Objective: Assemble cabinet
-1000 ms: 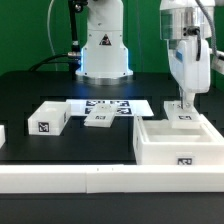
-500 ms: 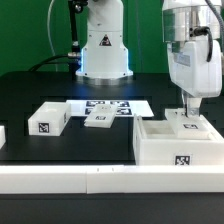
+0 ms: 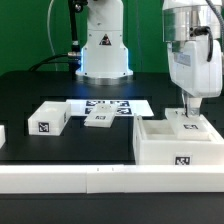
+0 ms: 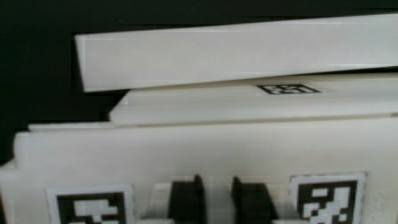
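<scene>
The cabinet (image 3: pixel 175 145) is a large white open box with a tag on its front face, at the front on the exterior view's right. My gripper (image 3: pixel 186 116) holds a flat white tagged panel over its right part, fingers close together with part of the panel between them. In the wrist view my dark fingertips (image 4: pixel 189 200) stand a narrow gap apart at the panel's white surface (image 4: pixel 214 140), between its two square tags. The contact point itself is partly hidden.
A small white tagged block (image 3: pixel 46 118) and a flat tagged block (image 3: pixel 98 118) lie left of the cabinet. The marker board (image 3: pixel 108 105) is behind them. A long white rail (image 3: pixel 90 180) runs along the front. The robot base (image 3: pixel 104 55) stands at the back.
My gripper has moved slightly down and toward the exterior view's right bringing the held panel onto the cabinet's open top. Over the last half second my gripper has kept moving slightly.
</scene>
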`<state>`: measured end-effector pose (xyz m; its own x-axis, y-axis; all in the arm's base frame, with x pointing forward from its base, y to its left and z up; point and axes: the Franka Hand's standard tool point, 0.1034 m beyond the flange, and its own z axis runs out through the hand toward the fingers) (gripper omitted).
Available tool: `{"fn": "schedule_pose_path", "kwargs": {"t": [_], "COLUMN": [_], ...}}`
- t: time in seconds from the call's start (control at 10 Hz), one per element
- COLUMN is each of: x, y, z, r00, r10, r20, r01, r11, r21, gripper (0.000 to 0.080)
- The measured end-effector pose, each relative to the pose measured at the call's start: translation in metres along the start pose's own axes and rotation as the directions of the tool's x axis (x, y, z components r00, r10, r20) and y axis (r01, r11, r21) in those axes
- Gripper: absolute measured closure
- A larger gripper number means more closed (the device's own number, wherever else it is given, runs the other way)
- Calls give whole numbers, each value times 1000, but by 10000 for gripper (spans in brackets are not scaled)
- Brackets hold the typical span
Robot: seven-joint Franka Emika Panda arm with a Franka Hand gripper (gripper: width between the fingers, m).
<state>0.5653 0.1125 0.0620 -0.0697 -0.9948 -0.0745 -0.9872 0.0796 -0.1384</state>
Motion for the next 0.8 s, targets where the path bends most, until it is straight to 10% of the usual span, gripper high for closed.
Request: {"fn": "schedule_pose_path", "kwargs": {"t": [0.3,0.8], "x": [-3,-3], "y": [-27,-27], "z": [6,5], "r00": [1000,1000], "r10": [-14,-7], "r20": [-13,-25], "r01": [14,7], "r11": [999,1000], "r21": [30,2], "gripper": [730,728]}}
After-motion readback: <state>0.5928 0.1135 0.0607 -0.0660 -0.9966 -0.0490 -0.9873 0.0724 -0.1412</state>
